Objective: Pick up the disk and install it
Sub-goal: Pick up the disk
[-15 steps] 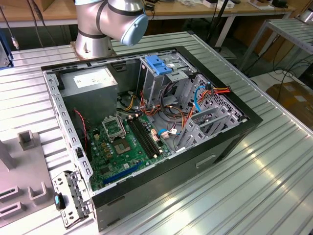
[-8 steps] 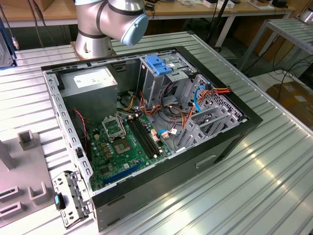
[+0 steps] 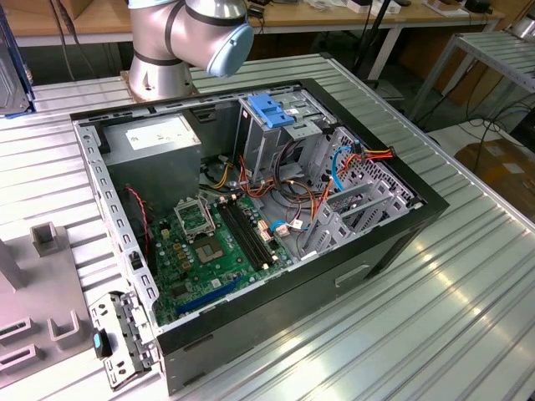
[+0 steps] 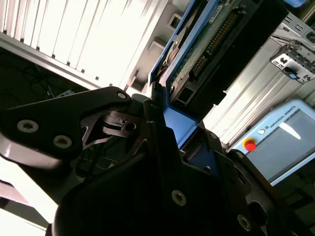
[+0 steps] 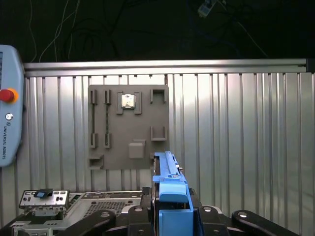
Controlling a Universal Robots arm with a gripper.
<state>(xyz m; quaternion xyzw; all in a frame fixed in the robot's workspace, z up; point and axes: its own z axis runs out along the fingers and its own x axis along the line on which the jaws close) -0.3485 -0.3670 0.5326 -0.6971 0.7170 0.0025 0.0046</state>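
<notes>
**First wrist view: disk pinched edge-on in the fingers**

And there we had it: the disk (image 5: pixel 170 189) stood on edge in the gripper (image 5: pixel 172 219). The black fingers (image 5: pixel 197 214) were closed against it from both sides and pinched it firmly. It hung clear of the ribbed aluminium tabletop (image 5: pixel 246 147). A grey fixture plate (image 5: pixel 129 127) lay beyond it, and a teach pendant (image 5: pixel 7 105) sat off to one side.

Over in the second wrist view we saw more of its make-up. A bright blue rail (image 4: pixel 160 73) of plastic ran down one edge. Beside it a green circuit board (image 4: pixel 211 39) lay bare, with a row of connector pins. Most of the body reached out past the fingers.

We judged it a stiff, dense slab with no give at all, heavy for its size. That overhang looked likely to lever against the grip. The smooth metal faces seemed slippery, and the board and pins looked fragile. So we reckoned the tougher plastic rails and the solid sides were the places to take hold.

The exterior view showed the open computer case (image 3: pixel 401 209) lying on its side. Inside it stood a sheet-metal drive cage (image 3: pixel 276 138) with a blue latch (image 3: pixel 269 110) on top.
</notes>
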